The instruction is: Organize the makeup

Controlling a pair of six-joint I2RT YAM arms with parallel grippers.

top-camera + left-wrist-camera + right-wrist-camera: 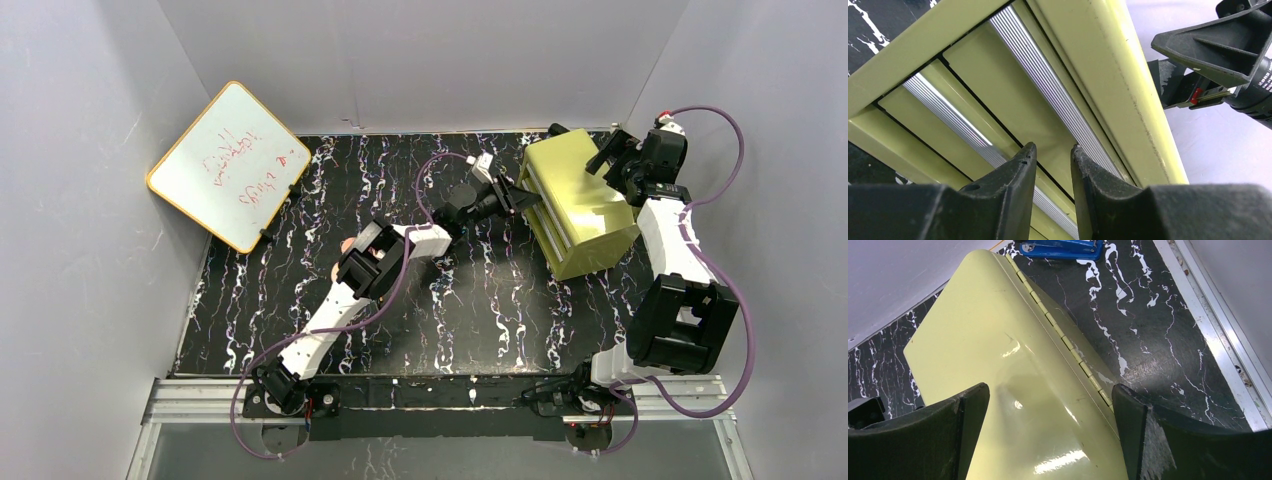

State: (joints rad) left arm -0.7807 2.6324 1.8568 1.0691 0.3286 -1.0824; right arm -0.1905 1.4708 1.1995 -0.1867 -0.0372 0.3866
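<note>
A small pink round thing (349, 243), perhaps one of the makeup discs, peeks out from behind my left arm; the other makeup is hidden or out of view. My left gripper (520, 198) is at the front of the yellow-green drawer box (585, 205). In the left wrist view its fingers (1054, 147) stand a narrow gap apart with nothing between them, close to the drawer fronts and their ribbed silver handles (1048, 85). My right gripper (612, 158) hovers wide open over the box's top (998, 340), near its hinged back edge, holding nothing.
A yellow-rimmed whiteboard (228, 165) with red writing leans at the back left. A blue stapler (1058, 247) lies behind the box. Grey walls close in on three sides. The table is black marble-patterned (300, 300).
</note>
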